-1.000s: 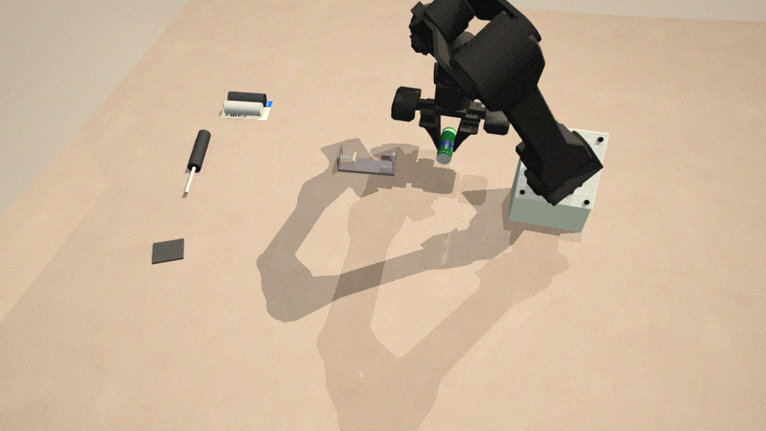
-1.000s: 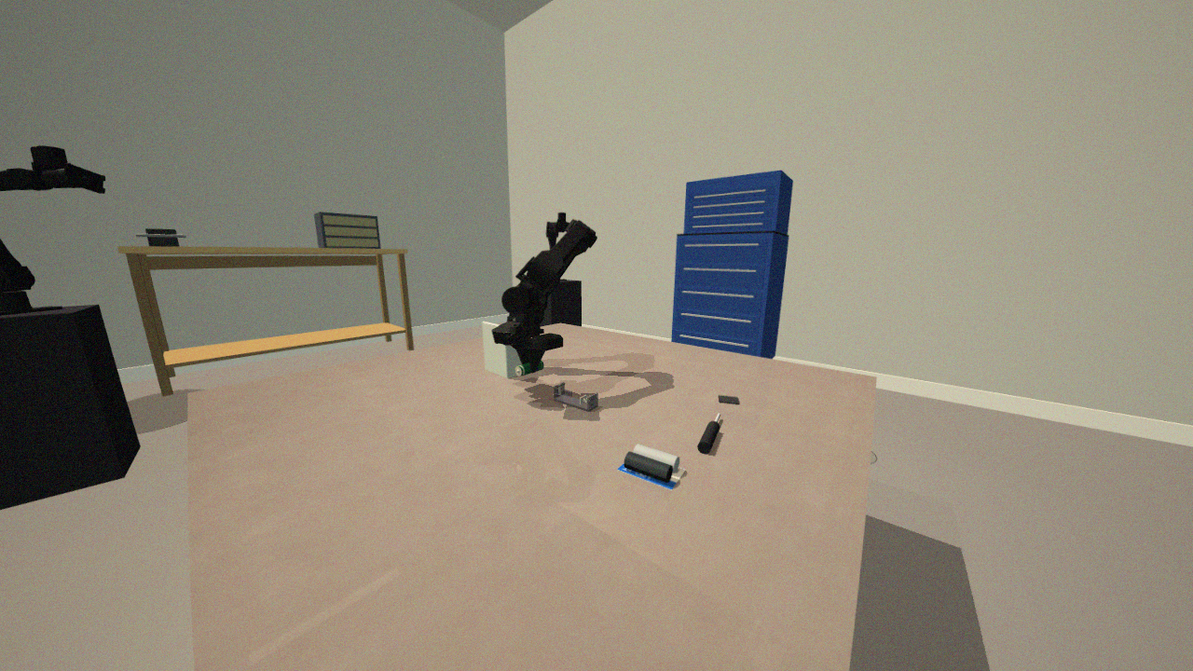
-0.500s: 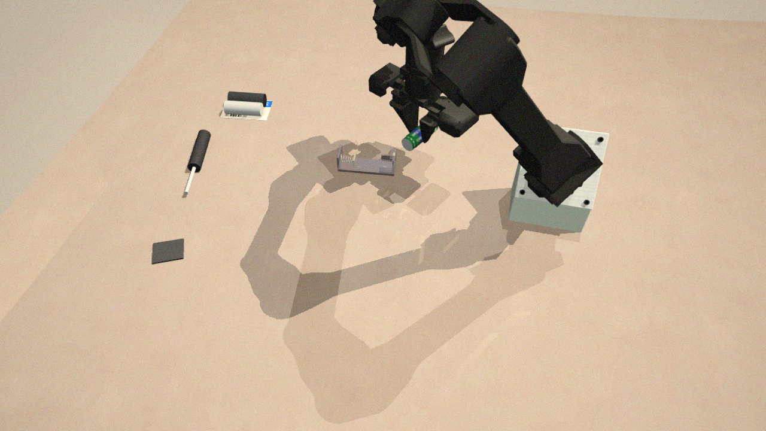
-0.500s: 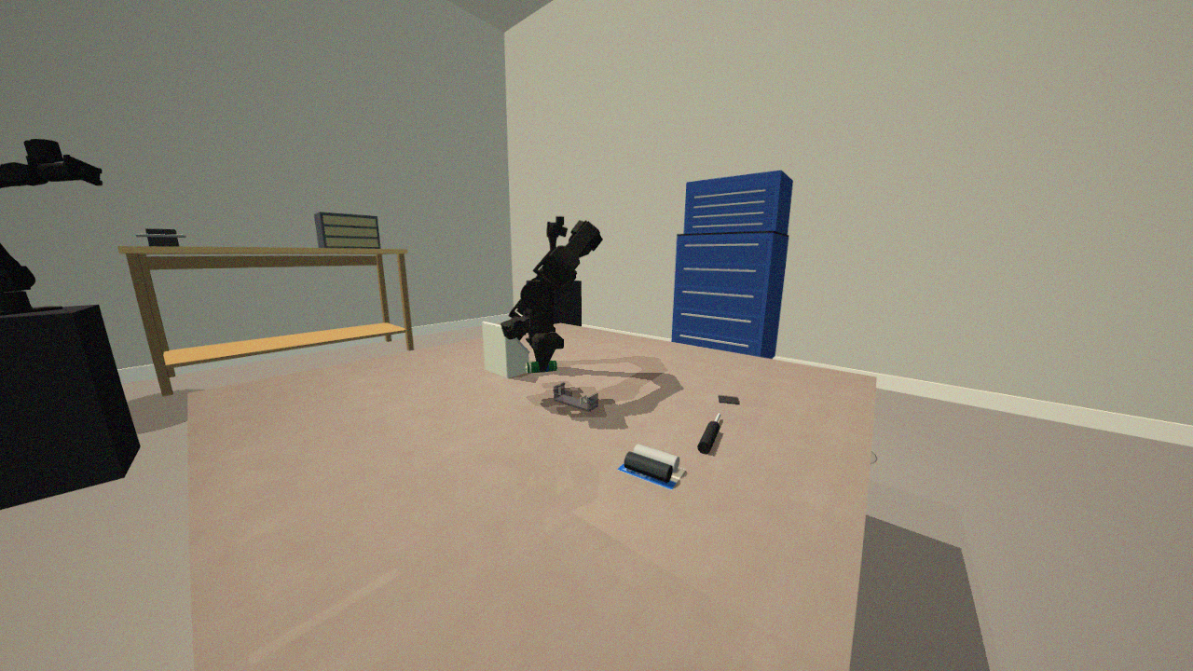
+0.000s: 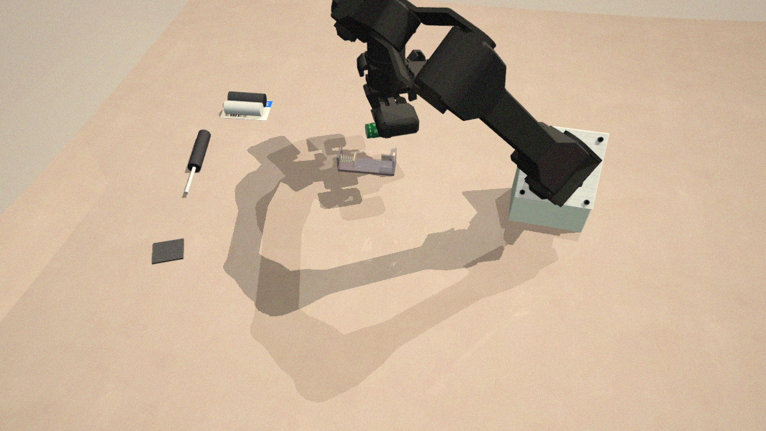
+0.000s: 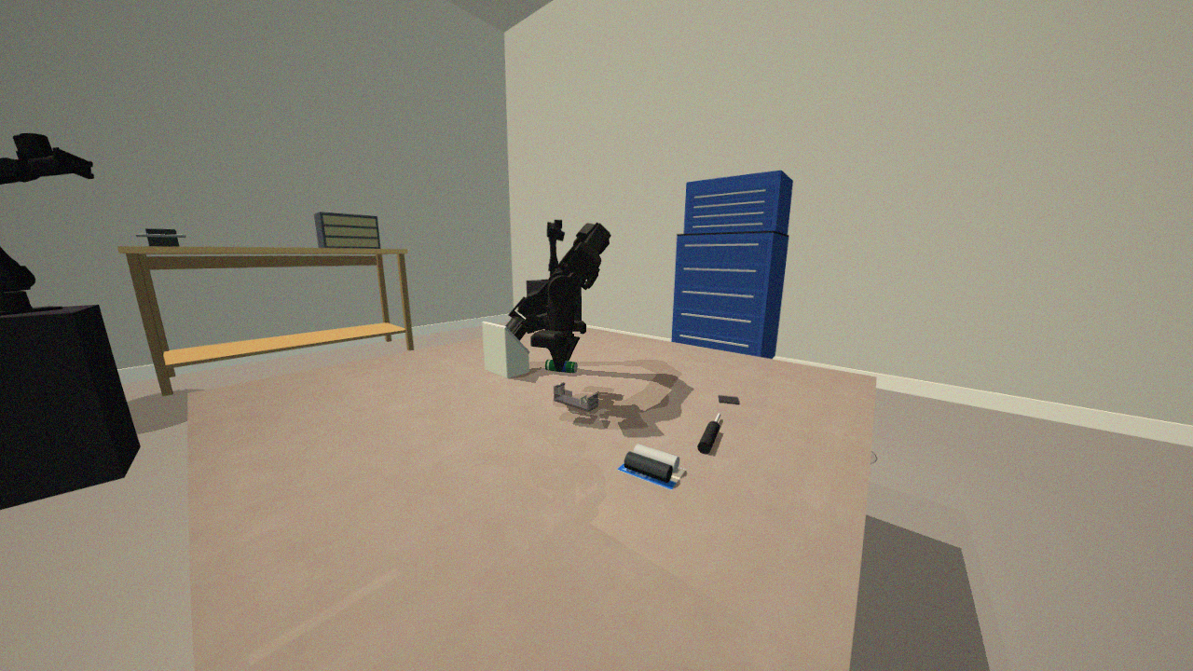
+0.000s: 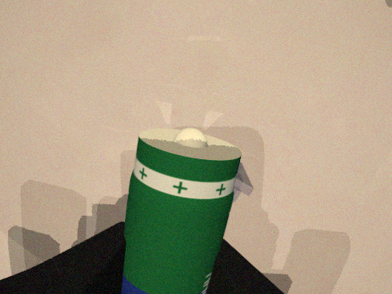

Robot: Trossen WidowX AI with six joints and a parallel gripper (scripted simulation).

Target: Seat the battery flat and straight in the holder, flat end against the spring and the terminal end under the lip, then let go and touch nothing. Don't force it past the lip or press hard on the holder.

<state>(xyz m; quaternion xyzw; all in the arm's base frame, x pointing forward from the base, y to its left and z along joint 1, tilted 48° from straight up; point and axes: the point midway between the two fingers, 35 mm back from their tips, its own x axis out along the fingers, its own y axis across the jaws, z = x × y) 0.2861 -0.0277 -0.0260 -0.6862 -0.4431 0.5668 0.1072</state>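
Observation:
My gripper is shut on the green battery and holds it in the air, roughly level. In the wrist view the battery's knobbed terminal end with the white plus band points away from me. The grey holder lies on the table just below and in front of the battery in the top view. It is empty, with its spring at the left end and its raised lip at the right end. Most of the battery is hidden by the fingers in the top and exterior views.
A black-handled screwdriver, a black square pad and a card with a black and a white roll lie to the left of the holder. The arm's pale base block stands at the right.

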